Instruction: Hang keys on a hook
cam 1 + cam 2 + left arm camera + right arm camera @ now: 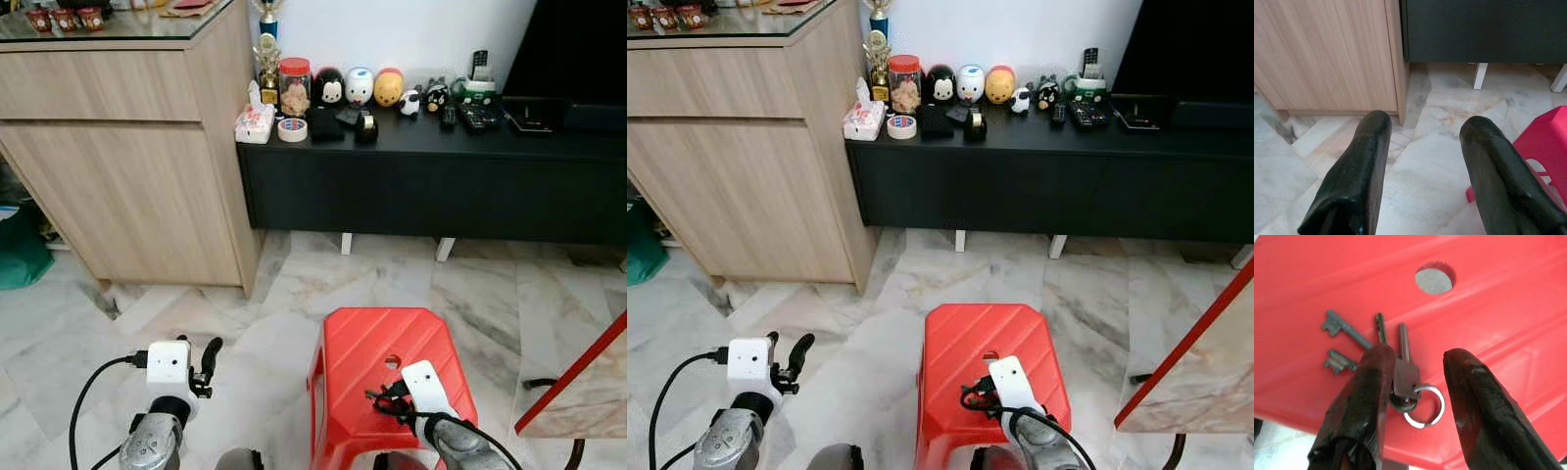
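Red stool (367,352): your right gripper (1413,382), fingers apart, straddles the keys (1396,367) for pickup; left gripper (1422,161) idles open.

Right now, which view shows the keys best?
The right wrist view: the keys lie fanned on the red stool, ring visible, between the open right pincer fingers. In both eye views they are a small dark tangle by that pincer.

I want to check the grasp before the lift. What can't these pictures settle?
- Keys: part of the bunch lies under one right gripper finger in the right wrist view.
- Eye views: the right wrist covers the keys on the stool.
- Labels on the shelf items: too small.
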